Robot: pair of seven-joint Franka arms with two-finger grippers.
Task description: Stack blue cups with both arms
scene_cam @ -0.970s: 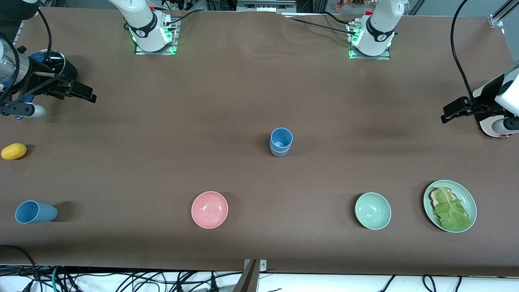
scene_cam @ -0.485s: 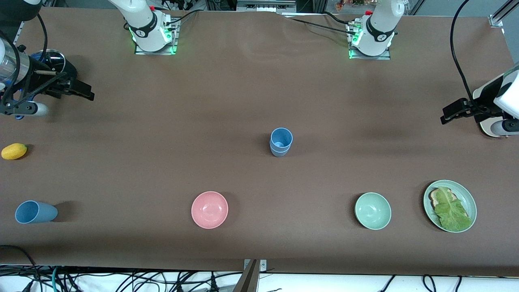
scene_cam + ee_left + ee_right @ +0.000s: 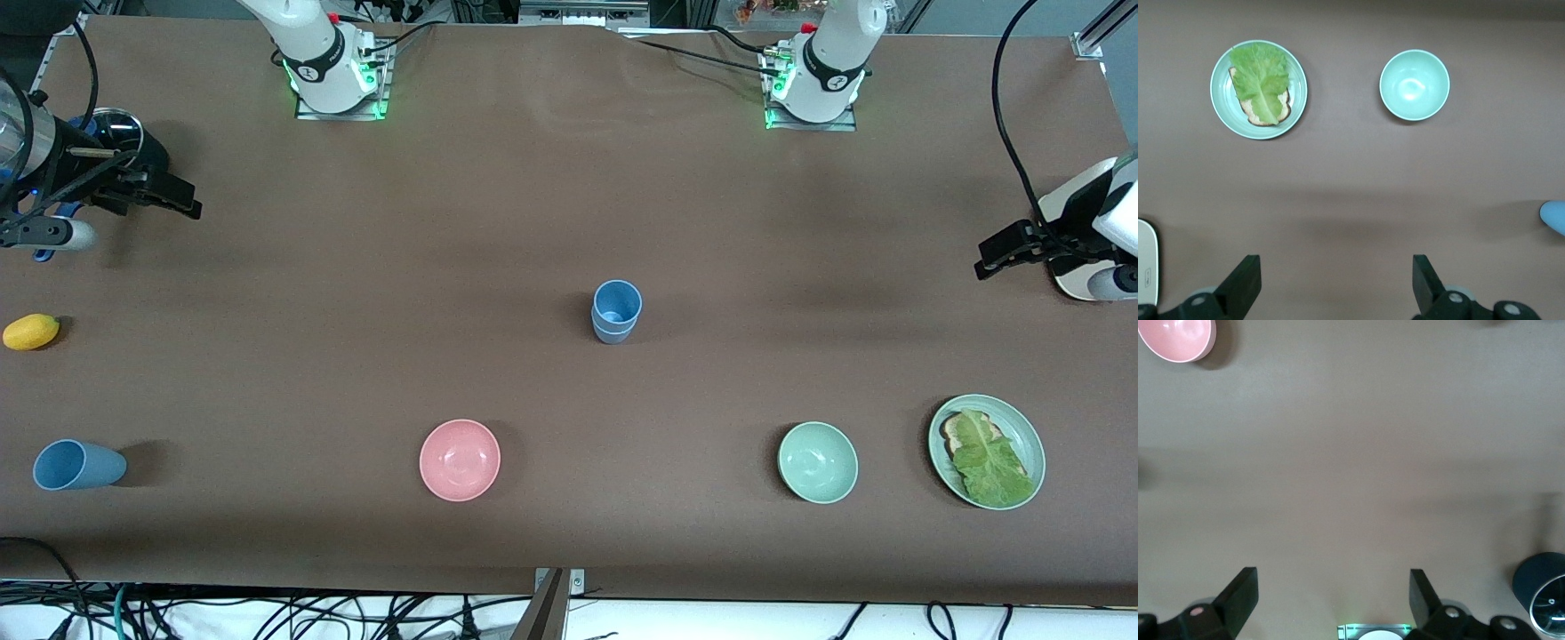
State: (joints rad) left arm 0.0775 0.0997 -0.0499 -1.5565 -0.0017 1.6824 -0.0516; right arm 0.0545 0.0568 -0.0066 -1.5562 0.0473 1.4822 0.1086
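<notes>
Two blue cups [image 3: 615,311] stand nested upright at the middle of the table, a sky-blue one inside a duller grey-blue one; an edge of this stack [image 3: 1554,217] shows in the left wrist view. Another blue cup [image 3: 78,465] lies on its side at the right arm's end, near the front camera. My right gripper [image 3: 185,197] hangs open and empty over the right arm's end of the table; in its wrist view [image 3: 1332,590] only bare table lies between the fingers. My left gripper [image 3: 989,255] hangs open and empty over the left arm's end [image 3: 1336,273].
A pink bowl [image 3: 460,460], a green bowl [image 3: 818,462] and a green plate [image 3: 1027,431] with bread and lettuce sit along the camera-side edge. A yellow fruit [image 3: 31,331] lies at the right arm's end. A dark round container [image 3: 120,133] stands by the right gripper. A white flat object [image 3: 1146,270] lies beside the left gripper.
Both grippers have stayed in about the same place, still open. The cups and bowls have not moved.
</notes>
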